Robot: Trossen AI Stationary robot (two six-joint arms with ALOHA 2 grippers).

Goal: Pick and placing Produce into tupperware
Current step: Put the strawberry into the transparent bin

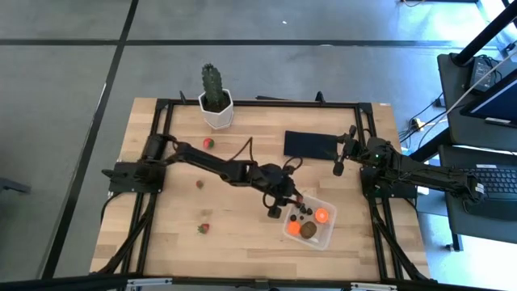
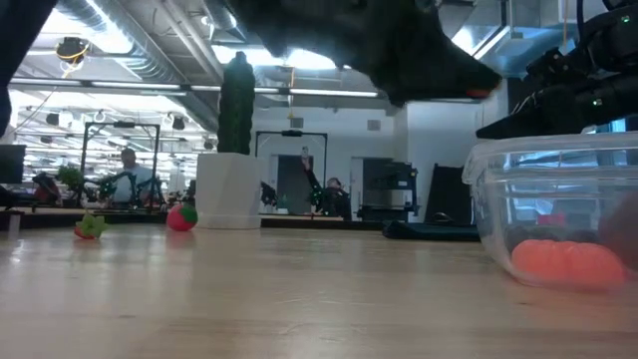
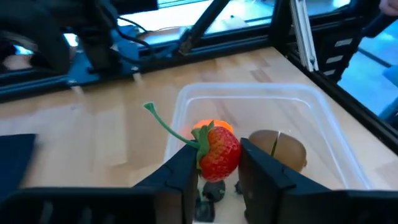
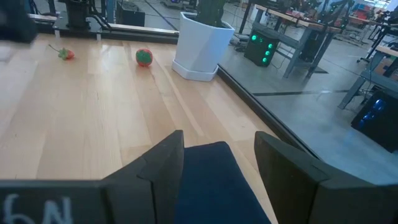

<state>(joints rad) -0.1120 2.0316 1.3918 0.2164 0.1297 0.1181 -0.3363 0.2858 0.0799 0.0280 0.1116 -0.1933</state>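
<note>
We see the left gripper [image 3: 216, 168] clamped on 1 red strawberry [image 3: 219, 154], held just above the tupperware [image 1: 310, 223], near its dark berries. The right gripper [image 4: 217, 155] rests open above the black rectangle [image 1: 308, 144].

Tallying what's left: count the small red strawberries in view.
3 strawberries: one in the left gripper over the clear plastic box, one beside the white cactus pot, one on open wooden table. The arm may hide others.
</note>
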